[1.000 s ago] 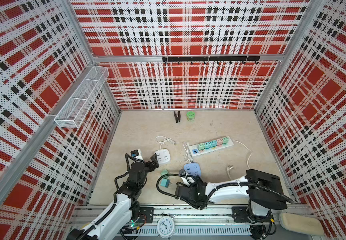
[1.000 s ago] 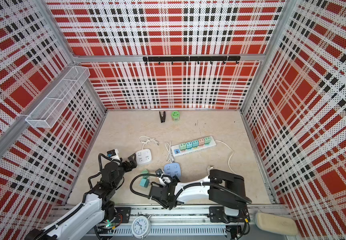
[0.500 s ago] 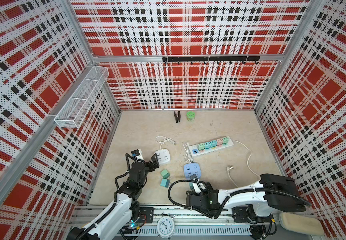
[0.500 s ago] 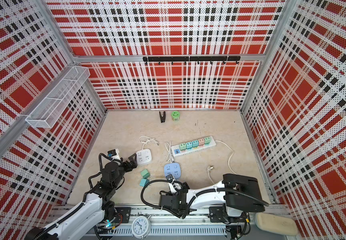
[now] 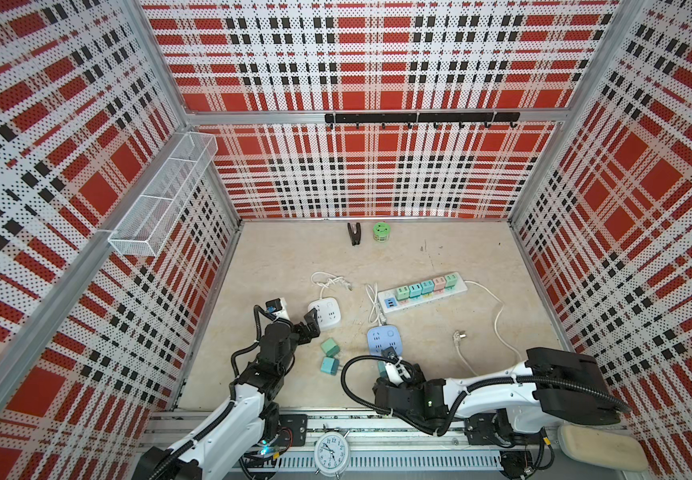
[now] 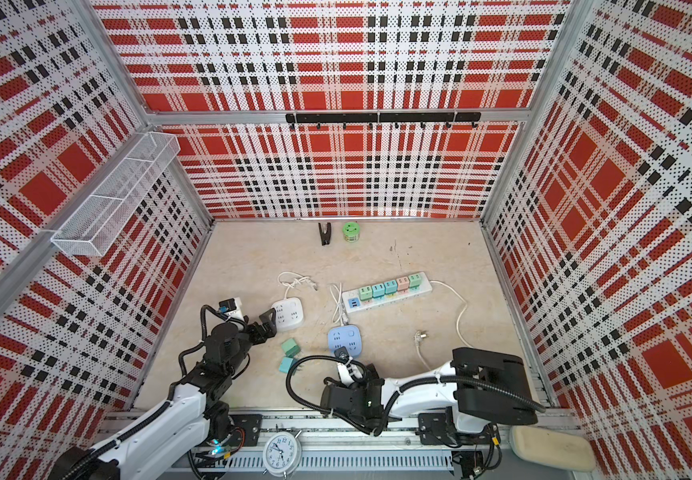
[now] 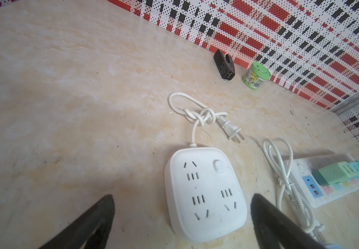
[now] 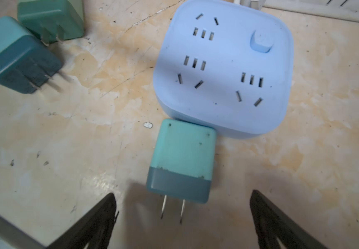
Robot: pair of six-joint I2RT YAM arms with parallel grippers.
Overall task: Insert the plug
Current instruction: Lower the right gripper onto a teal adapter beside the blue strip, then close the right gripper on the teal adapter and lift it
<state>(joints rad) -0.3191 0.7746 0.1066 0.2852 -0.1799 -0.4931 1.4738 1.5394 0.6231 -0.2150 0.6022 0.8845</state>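
Plaid walls enclose the beige counter. Ahead of the right claw, which stands wide and empty, lies the blue socket block. Nearer to it, the teal plug lies flat, prongs toward the claw. The plug seems light, stiff and smooth, so its flat sides are best to grip. The left claw is wide too.

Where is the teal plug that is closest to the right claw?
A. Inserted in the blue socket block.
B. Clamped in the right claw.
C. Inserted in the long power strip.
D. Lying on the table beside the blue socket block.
D: the teal plug lies flat beside the blue socket block, prongs bare, and the open right claw holds nothing.
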